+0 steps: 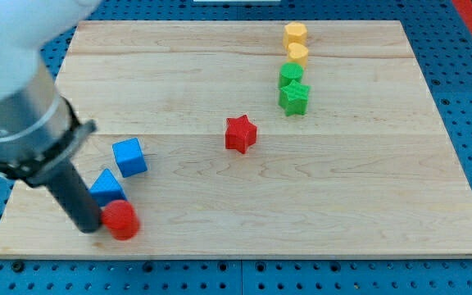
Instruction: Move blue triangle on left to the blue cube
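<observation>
The blue triangle point(106, 188) lies near the board's lower left. The blue cube point(129, 156) sits just above and right of it, a small gap apart. A red round block point(121, 219) touches the triangle's lower right side. My rod comes down from the upper left, and my tip point(90, 227) rests on the board just left of the red round block and below-left of the blue triangle.
A red star point(240, 133) lies mid-board. At upper right stand a green star point(294, 97), a green block point(290, 75), a yellow heart-like block point(298, 55) and a yellow block point(295, 34) in a column. The wooden board point(342, 205) sits on blue pegboard.
</observation>
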